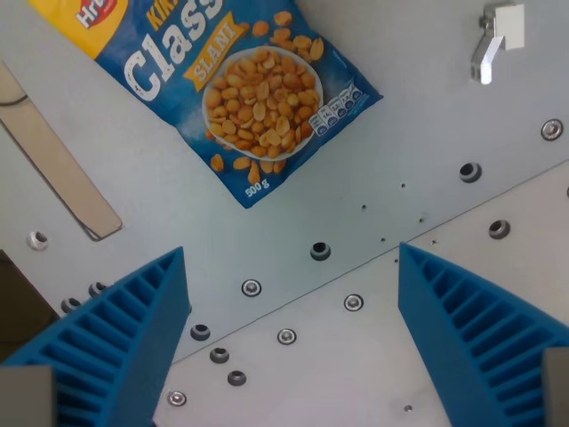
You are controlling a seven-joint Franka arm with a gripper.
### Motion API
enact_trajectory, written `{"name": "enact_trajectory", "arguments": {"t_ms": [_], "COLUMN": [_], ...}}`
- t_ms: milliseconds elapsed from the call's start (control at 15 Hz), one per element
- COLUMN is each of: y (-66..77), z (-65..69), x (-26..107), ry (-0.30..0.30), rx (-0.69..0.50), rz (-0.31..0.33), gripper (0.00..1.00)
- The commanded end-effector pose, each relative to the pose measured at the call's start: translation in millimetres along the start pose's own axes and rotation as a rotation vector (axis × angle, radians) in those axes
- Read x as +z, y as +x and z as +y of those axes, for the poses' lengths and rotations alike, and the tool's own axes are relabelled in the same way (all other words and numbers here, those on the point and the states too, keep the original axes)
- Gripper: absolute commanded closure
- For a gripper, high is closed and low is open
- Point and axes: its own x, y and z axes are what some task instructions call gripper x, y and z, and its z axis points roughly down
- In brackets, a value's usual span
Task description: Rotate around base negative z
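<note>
I see a matt grey metal bench (373, 142) with shiny steel screws. The peanut bag (240, 80) is glossy printed plastic film. The hand (293, 342) has ribbed blue plastic fingers (116, 347), matt finish.

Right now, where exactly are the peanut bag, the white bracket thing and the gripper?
peanut bag (240, 98): wrist view, on the printed bowl of peanuts.
white bracket (498, 40): wrist view, top right, on its white block.
gripper (293, 342): wrist view, midway between the two blue ribbed fingers, which stand wide apart.
</note>
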Motion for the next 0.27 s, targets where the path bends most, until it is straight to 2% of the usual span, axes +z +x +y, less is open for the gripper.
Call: {"name": "enact_trajectory", "arguments": {"t_ms": [67, 267], "y": [-0.3, -0.3], "z": [0.2, 0.2], "x": [-2.7, -2.7], "ry": [0.006, 0.007], "rx": [0.173, 0.213], "rz": [0.0, -0.001], "gripper": [0.0, 0.0]}}
